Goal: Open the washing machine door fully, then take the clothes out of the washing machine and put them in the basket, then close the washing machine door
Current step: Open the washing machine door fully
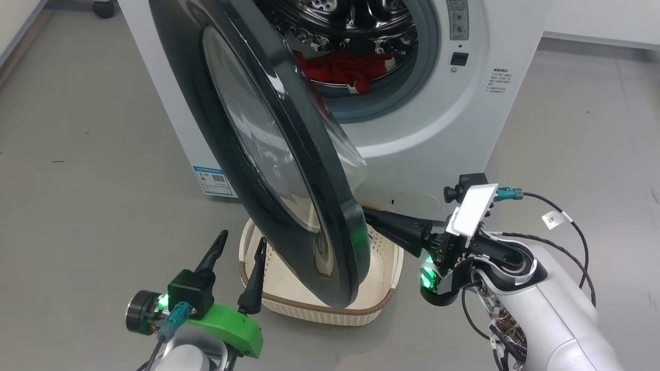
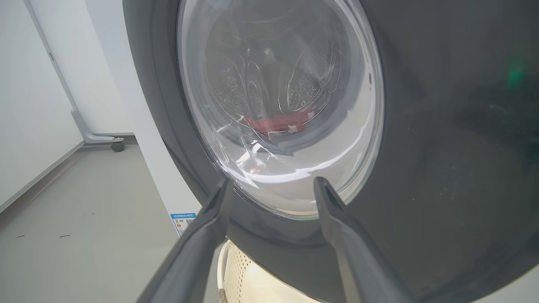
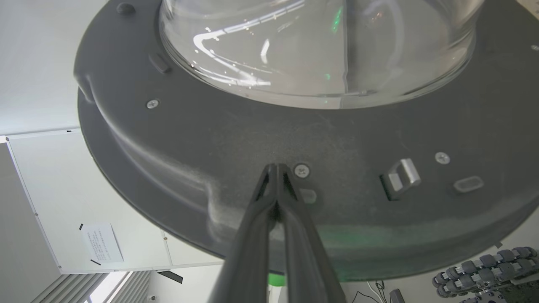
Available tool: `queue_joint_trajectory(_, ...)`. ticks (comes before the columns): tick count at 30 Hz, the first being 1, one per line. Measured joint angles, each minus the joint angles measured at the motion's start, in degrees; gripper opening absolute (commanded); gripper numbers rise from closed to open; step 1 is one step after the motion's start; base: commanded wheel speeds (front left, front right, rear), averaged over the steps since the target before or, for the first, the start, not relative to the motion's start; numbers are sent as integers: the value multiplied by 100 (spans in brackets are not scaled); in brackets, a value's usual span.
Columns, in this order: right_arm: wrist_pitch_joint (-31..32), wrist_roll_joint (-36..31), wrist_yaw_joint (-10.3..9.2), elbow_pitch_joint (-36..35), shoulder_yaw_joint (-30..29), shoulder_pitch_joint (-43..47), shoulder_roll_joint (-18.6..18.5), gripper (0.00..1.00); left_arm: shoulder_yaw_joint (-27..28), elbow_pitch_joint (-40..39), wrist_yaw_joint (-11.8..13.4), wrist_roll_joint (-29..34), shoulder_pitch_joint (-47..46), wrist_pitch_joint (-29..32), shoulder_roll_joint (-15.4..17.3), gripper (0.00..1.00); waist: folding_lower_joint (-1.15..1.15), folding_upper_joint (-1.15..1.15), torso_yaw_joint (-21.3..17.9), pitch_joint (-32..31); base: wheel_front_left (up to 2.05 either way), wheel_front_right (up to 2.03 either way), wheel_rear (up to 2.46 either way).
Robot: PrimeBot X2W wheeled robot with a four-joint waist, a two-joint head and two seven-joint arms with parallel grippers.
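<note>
Advice: swing washing machine door (image 1: pixel 268 134) wider with clenched, empty right pincer (image 3: pixel 276 168) on its inner face, released left pincer (image 1: pixel 243 238) clear of the arc over basket (image 1: pixel 319 313).

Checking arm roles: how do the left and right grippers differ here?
The left gripper is open; the right gripper is shut. The left gripper faces the outer side of the washing machine door; the right gripper's tips are at its inner face. Both have long dark fingers.

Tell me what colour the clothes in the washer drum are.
The clothes are bright red, seen best in the head view.
</note>
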Motion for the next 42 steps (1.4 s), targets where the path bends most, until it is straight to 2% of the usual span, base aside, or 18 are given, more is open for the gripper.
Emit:
queue_joint_trajectory(29, -533, 94, 0, -421, 758, 259, -13, 0, -34, -65, 55, -38, 20, 1, 3, 100, 0, 0, 759, 46, 0, 0, 0)
queue_joint_trajectory(42, -632, 155, -1, -493, 959, 259, -11, 0, 66, -123, 110, -38, 34, 0, 5, 100, 0, 0, 801, 73, 0, 0, 0)
